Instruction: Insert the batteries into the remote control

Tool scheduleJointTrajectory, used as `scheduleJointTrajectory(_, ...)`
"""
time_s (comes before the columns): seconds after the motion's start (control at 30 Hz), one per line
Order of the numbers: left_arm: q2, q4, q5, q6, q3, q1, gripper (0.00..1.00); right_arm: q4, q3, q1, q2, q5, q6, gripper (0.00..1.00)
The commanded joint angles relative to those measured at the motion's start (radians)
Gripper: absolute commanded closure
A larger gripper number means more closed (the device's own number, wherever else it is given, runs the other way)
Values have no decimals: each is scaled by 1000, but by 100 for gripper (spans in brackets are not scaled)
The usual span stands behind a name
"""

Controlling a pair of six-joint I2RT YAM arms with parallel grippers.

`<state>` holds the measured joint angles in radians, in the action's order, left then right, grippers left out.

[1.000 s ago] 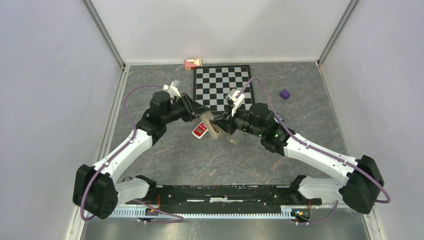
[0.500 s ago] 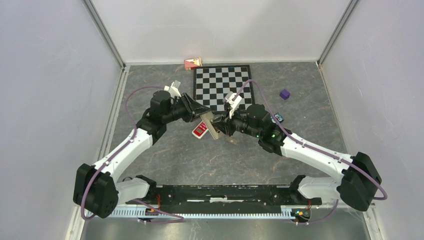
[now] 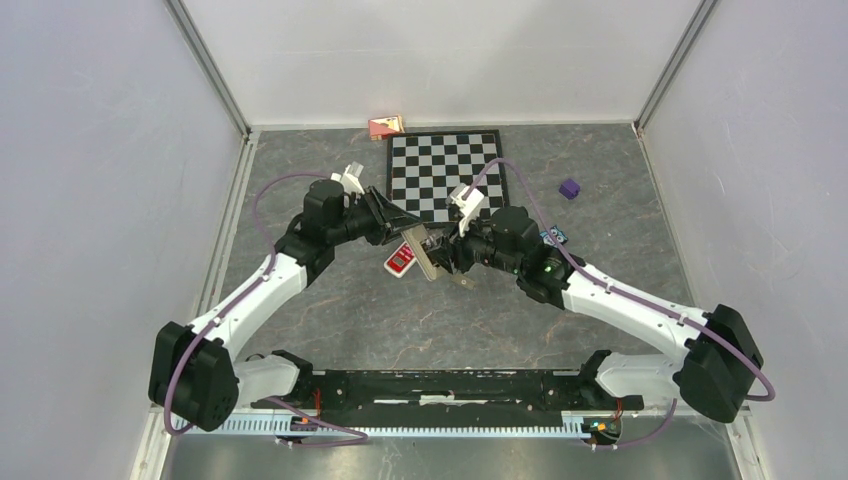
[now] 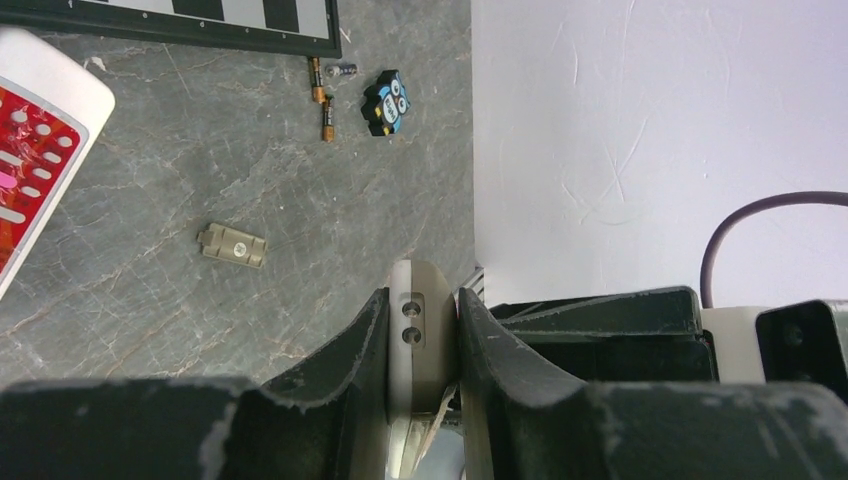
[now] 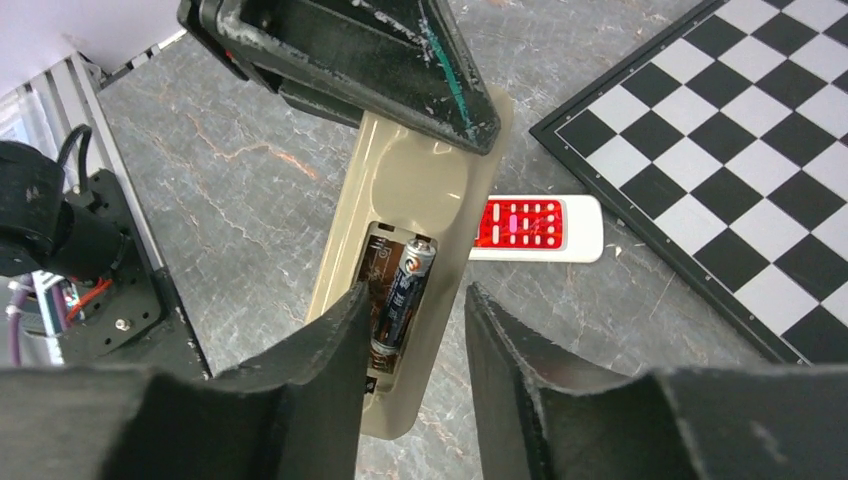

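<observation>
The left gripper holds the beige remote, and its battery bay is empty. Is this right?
Not quite. The left gripper does hold the beige remote, but the bay is not empty: the right wrist view shows one battery lying in it.

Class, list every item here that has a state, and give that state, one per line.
beige remote: held, compartment open
loaded battery: lying in compartment
loose batteries: lying on table
battery cover: off, on table
left end effector: shut on beige remote
right end effector: open
</observation>
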<state>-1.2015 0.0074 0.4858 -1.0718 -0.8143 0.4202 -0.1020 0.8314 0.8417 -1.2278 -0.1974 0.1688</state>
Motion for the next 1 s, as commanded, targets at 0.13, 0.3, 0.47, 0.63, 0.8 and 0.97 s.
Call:
scheduleJointTrajectory(0.13, 7, 18, 1, 33, -56, -1, 98, 37, 135, -10, 45, -2, 181, 30)
scheduleJointTrajectory(0.3, 3, 18, -9, 65, -57, -3, 98, 22, 136, -41, 84, 3, 351, 13)
scheduleJointTrajectory(0.47, -1, 45, -22, 79, -56, -2, 98, 50, 99, -79, 111, 56, 651, 2)
scheduleJointTrajectory(0.63, -9, 103, -22, 83, -59, -2, 98, -1, 21, -82, 140, 107, 875, 2)
scheduleJointTrajectory(0.8, -7, 111, -47, 104, -73, -2, 98, 25, -58, -79, 199, 244, 1042, 2)
scheduleJointTrajectory(0.97, -15, 122, -53, 106, -91, -2, 98, -20, -123, -76, 236, 294, 1203, 2)
